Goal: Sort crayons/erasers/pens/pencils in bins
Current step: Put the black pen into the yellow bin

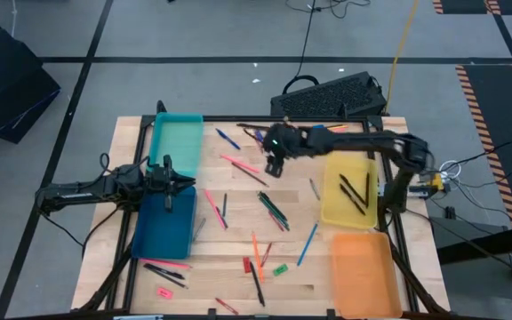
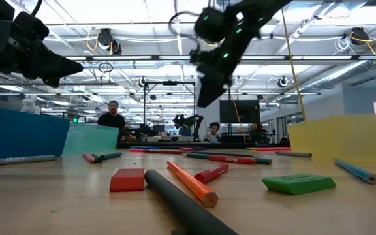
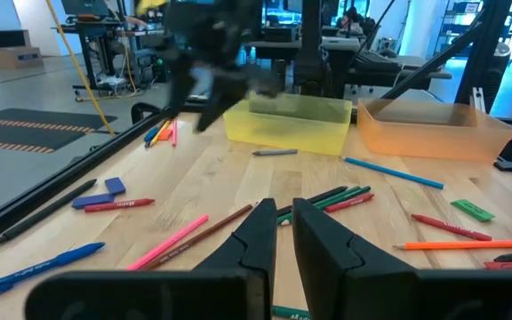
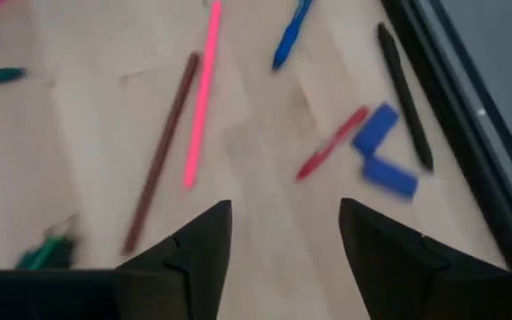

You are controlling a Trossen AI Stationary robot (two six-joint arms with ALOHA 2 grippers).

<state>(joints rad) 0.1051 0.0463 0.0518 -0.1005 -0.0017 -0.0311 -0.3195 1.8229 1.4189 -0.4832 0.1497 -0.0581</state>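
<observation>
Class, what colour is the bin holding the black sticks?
Yellow: the bin with the black sticks, clearest in the high view.

Bare wood lies under the right hand (image 4: 283, 236), blue erasers (image 4: 379, 151) beside.
</observation>
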